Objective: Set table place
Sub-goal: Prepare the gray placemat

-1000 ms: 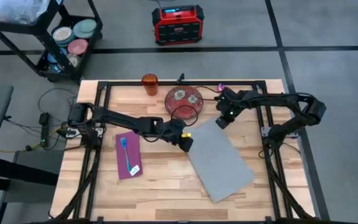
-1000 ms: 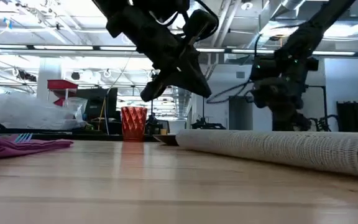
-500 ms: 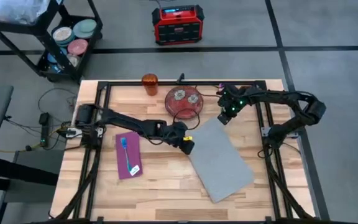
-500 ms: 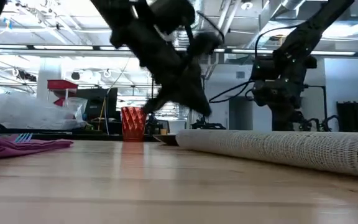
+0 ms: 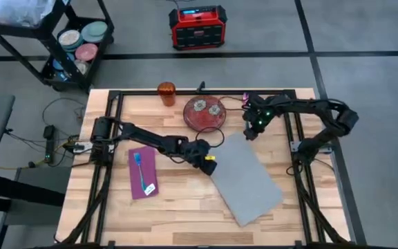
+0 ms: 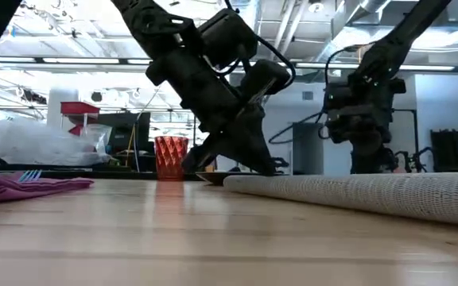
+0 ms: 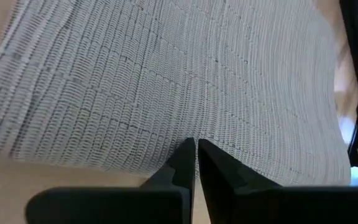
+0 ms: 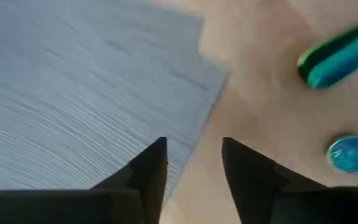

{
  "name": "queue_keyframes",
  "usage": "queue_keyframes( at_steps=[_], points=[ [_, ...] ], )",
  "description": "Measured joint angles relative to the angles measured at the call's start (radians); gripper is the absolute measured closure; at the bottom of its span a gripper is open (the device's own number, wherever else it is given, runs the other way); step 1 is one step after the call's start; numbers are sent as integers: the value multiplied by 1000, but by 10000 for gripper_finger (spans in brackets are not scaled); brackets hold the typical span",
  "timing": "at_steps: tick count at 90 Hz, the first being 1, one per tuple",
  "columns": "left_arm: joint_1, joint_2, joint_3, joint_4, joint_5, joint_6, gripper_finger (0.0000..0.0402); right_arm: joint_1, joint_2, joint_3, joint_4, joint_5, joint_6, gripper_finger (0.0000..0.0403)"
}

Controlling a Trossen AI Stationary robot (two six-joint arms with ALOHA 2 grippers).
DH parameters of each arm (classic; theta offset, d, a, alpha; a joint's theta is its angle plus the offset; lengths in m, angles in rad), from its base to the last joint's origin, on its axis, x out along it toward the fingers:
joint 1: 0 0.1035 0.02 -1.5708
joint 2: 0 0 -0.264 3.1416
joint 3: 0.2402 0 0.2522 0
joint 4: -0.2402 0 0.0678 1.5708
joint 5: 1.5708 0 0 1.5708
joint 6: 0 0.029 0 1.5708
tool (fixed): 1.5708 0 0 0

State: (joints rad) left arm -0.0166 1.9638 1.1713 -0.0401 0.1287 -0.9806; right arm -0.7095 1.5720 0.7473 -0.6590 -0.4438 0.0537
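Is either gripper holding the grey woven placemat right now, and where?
Left gripper is pinched shut on the grey woven placemat at its edge. Right gripper is open above a corner, holding nothing.

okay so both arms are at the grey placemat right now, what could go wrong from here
1. The left gripper is shut on the placemat edge; a thin pinch could slip as it pulls.
2. The right gripper is open at the far corner; uneven pulling could leave the mat skewed, as it lies now.
3. The plate and a teal utensil lie close by; a sliding mat could shove them.
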Motion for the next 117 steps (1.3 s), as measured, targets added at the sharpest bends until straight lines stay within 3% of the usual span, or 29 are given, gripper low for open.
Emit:
queue_keyframes(
  at_steps=[22, 93, 117],
  points=[
    [0, 0, 0, -1, 0, -8, 399, 0, 98, 7, 16, -91, -12, 237],
    [11, 0, 0, -6, 1, 15, 399, 82, 90, 29, 102, -191, -55, 285],
    [32, 0, 0, -6, -3, 32, 399, 130, 90, 64, 101, -403, -29, 327]
  ],
)
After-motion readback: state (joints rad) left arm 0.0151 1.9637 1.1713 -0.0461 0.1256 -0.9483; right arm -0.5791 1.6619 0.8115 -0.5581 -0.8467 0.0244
